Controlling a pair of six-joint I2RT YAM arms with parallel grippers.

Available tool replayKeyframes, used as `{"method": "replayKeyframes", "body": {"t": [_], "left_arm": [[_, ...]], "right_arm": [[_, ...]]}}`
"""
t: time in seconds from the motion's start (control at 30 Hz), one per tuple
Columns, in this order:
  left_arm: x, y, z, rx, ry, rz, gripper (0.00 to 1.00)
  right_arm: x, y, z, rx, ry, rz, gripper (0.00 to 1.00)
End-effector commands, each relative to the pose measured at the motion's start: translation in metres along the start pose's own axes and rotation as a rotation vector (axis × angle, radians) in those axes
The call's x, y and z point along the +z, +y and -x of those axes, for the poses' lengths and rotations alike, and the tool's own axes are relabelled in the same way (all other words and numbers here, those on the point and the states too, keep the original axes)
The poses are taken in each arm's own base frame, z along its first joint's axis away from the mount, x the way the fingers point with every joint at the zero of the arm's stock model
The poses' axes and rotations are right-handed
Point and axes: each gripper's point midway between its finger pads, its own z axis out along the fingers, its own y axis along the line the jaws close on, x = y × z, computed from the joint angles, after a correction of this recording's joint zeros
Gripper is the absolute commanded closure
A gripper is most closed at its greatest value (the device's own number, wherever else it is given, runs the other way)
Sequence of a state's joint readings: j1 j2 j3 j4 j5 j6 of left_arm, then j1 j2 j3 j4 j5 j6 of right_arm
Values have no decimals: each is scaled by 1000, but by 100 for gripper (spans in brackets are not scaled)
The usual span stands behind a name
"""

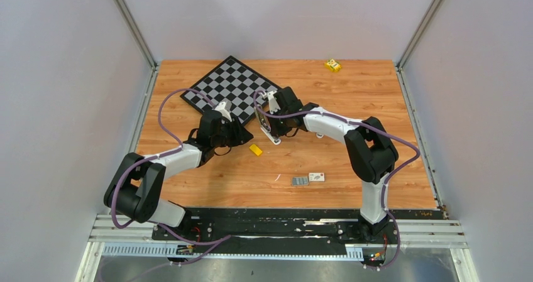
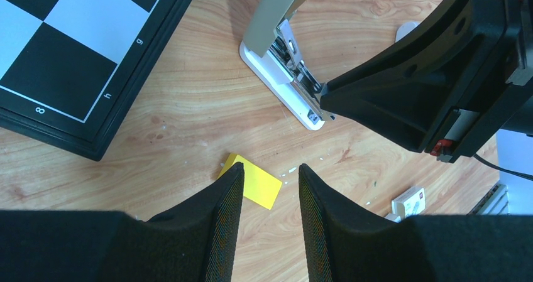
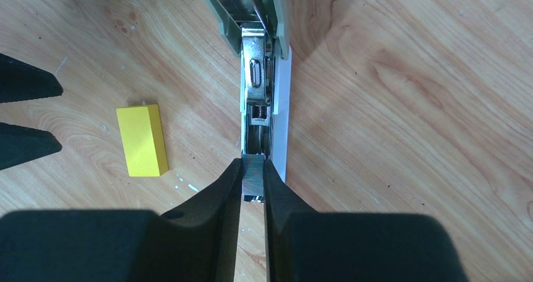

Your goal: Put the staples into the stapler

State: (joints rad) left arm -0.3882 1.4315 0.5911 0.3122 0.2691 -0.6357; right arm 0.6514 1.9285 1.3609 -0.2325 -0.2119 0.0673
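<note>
The stapler (image 1: pixel 269 122) lies on the table beside the chessboard, swung open, its grey-olive top (image 2: pixel 271 18) raised over the shiny metal tray (image 3: pixel 258 81). My right gripper (image 3: pixel 252 164) is shut on a short grey strip of staples (image 3: pixel 252 180), held at the near end of that tray. My left gripper (image 2: pixel 270 169) hovers open just left of the stapler, above a yellow block (image 2: pixel 263 186), with nothing between its fingers. More staples (image 1: pixel 300 181) lie loose on the table near the front.
A black-and-white chessboard (image 1: pixel 231 86) lies at the back left, close behind both grippers. A small white labelled box (image 1: pixel 317 177) sits next to the loose staples. A small yellow object (image 1: pixel 333 65) rests at the far edge.
</note>
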Motion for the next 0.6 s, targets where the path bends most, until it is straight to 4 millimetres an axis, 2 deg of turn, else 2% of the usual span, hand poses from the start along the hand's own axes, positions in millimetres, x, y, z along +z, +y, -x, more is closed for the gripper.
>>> {"method": "replayKeyframes", "body": {"t": [0.0, 0.33, 0.57], "left_arm": [[1, 0, 6, 14, -18, -9, 59], [2, 0, 6, 13, -18, -10, 59], [3, 0, 5, 11, -14, -11, 60]], "right_arm": [[6, -8, -20, 33, 57, -3, 83], [7, -12, -24, 21, 63, -16, 83], [2, -18, -17, 6, 52, -22, 83]]}}
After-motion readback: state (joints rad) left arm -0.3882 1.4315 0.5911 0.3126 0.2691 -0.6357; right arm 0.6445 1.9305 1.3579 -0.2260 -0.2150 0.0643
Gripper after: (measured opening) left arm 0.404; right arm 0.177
